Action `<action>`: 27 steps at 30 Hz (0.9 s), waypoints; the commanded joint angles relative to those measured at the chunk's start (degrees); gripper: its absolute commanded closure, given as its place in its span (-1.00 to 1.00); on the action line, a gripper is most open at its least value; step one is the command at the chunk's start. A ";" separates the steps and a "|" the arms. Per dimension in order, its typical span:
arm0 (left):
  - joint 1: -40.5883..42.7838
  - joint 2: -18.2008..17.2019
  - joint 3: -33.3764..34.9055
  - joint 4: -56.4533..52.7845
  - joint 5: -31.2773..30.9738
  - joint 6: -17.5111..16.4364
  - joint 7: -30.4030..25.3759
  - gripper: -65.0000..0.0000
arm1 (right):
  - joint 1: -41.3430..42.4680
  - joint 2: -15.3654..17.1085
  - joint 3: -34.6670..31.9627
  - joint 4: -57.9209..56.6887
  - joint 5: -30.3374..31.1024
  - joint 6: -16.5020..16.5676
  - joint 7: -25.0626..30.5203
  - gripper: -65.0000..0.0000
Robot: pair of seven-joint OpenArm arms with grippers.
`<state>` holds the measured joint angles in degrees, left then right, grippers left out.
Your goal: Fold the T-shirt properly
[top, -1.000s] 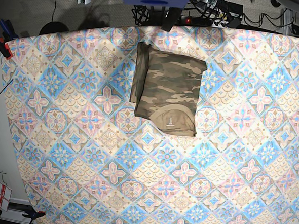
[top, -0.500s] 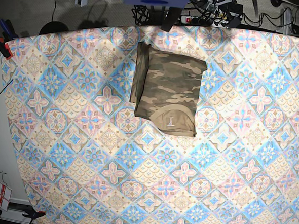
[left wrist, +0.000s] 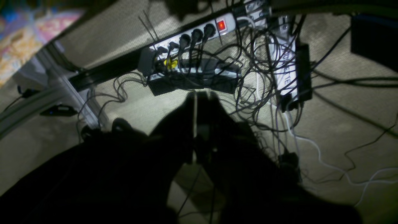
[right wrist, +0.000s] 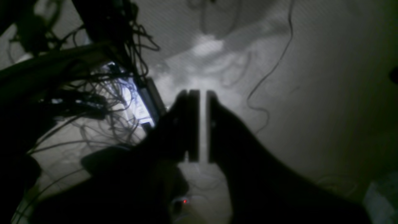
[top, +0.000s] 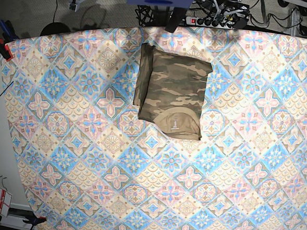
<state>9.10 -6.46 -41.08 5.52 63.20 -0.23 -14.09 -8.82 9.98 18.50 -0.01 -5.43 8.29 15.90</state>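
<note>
The left fingers [left wrist: 189, 124] are pressed together with only a hairline of light between them, and they hold nothing. They hang dark in silhouette over the floor [left wrist: 342, 130], above a power strip [left wrist: 192, 35] with a lit red switch and a tangle of black and white cables [left wrist: 267, 93]. At the upper left corner of that wrist view a blurred edge of the patterned tablecloth [left wrist: 21, 40] shows.

The right fingers [right wrist: 214, 124] stand nearly closed, a narrow straight slit of light between them, and nothing is gripped there either. Beneath them lies grey floor [right wrist: 311, 93] with a thin loose cable [right wrist: 273, 71]; a bundle of dark wires [right wrist: 77, 87] is off to the left of that view.

In the base view the camouflage T-shirt [top: 173, 90] lies folded into a compact rectangle on the pastel blue-pink tablecloth [top: 138, 187] covering the tabletop, toward the far middle edge. Its tan inner neck with the small label [top: 175, 124] faces up at the near end, and a narrow strip of a lower layer shows along its left side.
</note>
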 commanded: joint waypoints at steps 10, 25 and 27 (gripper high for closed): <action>-0.53 0.35 -0.02 0.42 0.14 0.10 -0.20 1.00 | -0.28 -3.87 0.18 0.01 0.38 -2.36 0.41 0.89; -1.94 0.52 -0.02 0.24 0.49 0.10 -0.20 1.00 | 0.95 -4.92 -0.17 0.01 0.02 -2.36 0.41 0.89; -2.47 0.52 -0.02 0.15 0.49 0.10 -0.20 1.00 | 1.57 -4.48 -0.17 0.01 0.02 -2.36 0.41 0.89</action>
<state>6.70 -5.82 -41.08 5.56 63.66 -0.23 -13.91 -7.44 4.75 18.41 -0.10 -5.58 6.09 15.51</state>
